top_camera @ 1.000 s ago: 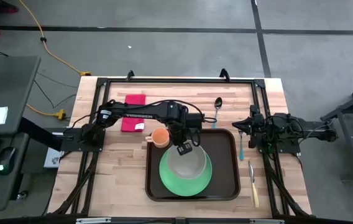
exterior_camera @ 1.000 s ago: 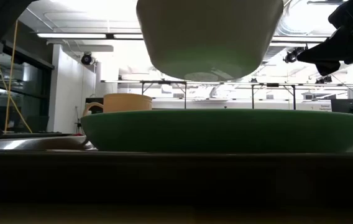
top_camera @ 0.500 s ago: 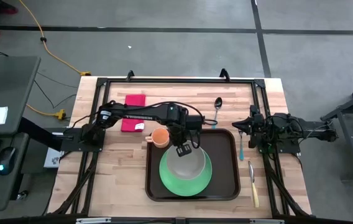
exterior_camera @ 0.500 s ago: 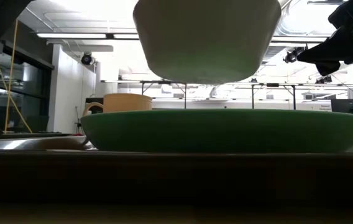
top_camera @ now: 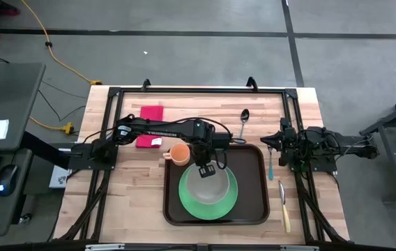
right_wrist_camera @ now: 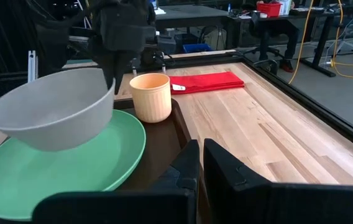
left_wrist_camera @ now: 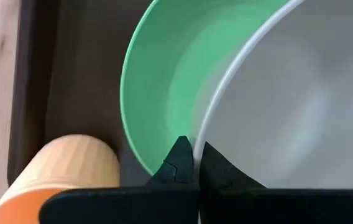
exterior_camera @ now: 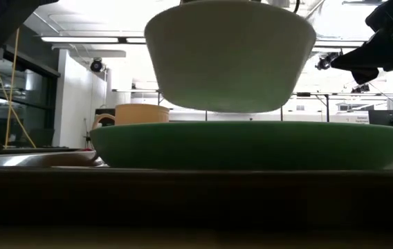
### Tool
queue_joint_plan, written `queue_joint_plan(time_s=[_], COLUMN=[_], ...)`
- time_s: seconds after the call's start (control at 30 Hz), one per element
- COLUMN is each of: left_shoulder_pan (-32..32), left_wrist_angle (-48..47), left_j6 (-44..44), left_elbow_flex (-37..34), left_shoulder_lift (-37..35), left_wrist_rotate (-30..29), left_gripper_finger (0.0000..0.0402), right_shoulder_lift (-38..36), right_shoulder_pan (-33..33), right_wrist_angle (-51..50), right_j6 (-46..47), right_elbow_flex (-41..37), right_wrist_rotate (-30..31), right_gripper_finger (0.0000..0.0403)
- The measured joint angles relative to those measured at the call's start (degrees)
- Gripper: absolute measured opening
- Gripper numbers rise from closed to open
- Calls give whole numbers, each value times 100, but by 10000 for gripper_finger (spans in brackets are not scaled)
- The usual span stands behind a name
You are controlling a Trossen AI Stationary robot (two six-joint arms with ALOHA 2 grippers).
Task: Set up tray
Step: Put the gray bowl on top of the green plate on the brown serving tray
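The dark brown tray (top_camera: 257,174) lies mid-table with a round green plate (top_camera: 191,202) on it. An orange cup (top_camera: 179,154) stands in the tray's far left corner. My left gripper (left_wrist_camera: 192,149) is shut on a pale grey bowl (top_camera: 210,183), which hangs just above the plate (exterior_camera: 252,145). My right gripper (right_wrist_camera: 200,152) rests shut by the table's right edge (top_camera: 271,141), touching nothing. My left gripper pinches the bowl's rim (left_wrist_camera: 204,134) on its far side, toward the cup, with one finger inside the bowl and one outside. The fingers (right_wrist_camera: 109,79) come from above, pointing down. The bowl (right_wrist_camera: 52,115) hangs slightly tilted, clear of the plate (right_wrist_camera: 71,168).
A red napkin (top_camera: 150,125) lies at the far left. A spoon (top_camera: 244,124) lies beyond the tray; a teal-handled utensil (top_camera: 270,164) and a yellow-handled knife (top_camera: 284,209) lie to the tray's right. A black frame (top_camera: 198,89) runs along the table's edges.
My left gripper has come down with the bowl. The bowl's underside now hangs closer to the green plate than before, still clear of it.
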Motion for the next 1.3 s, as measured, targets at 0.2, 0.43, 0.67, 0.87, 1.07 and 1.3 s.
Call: queue_joint_plan(time_s=[0.2,0.43,0.67,0.87,1.07,1.3], left_shoulder_pan=[-25,-38,-66,-66,-66,-66], left_wrist_angle=[93,328,581,577,583,689], left_j6=[250,226,244,277,311,393], left_elbow_flex=[5,-291,-411,-411,-411,-562], left_shoulder_lift=[96,91,84,84,84,80], left_wrist_rotate=[-51,73,158,131,-51,-197], left_gripper_finger=[18,18,18,17,17,17], right_shoulder_lift=[-5,-5,-5,-5,-5,-5], right_shoulder_pan=[0,2,2,1,1,2], right_wrist_angle=[4,7,7,7,7,9], right_j6=[2,4,17,17,59,61], right_elbow_flex=[0,0,0,0,0,0], right_wrist_rotate=[-29,-25,-23,-23,-22,-20], right_gripper_finger=[0,0,0,0,0,0])
